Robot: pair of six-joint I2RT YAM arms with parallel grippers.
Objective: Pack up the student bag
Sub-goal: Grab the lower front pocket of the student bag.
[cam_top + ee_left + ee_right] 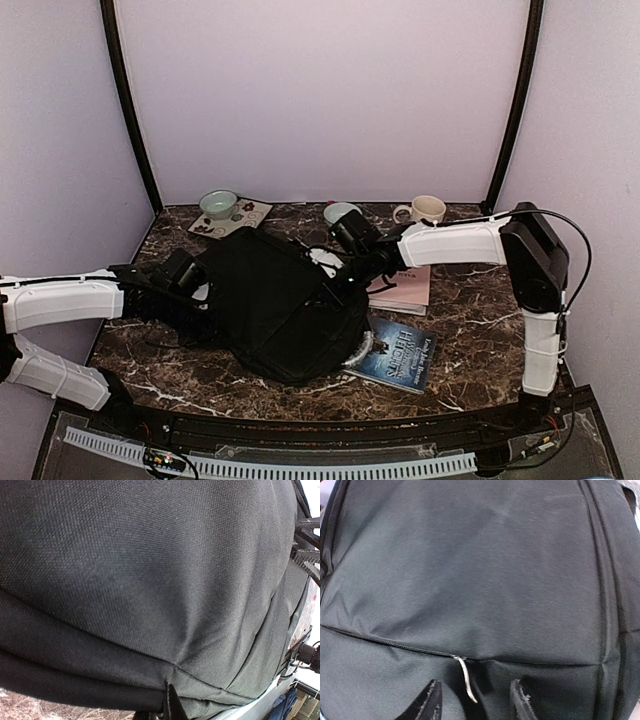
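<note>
Close view: the black woven student bag (150, 570) fills the frame.
Seams cross low down; creases gather where the left gripper (169, 702) pinches it; marble table (30, 707) bottom left.

Blue book (395, 355), front cover: pale title lettering in several lines, the large word HEIGHTS readable. Pink book (408, 288): faint printed marks on the cover, illegible. No other text visible.

Student bag (270, 300): plain black; silver zip pull (465, 677). Table (470, 340): dk brown marble, white veins. 2 bks: blue bk (400, 355), pink bk (410, 290). Bowl (218, 205): pale green.
</note>
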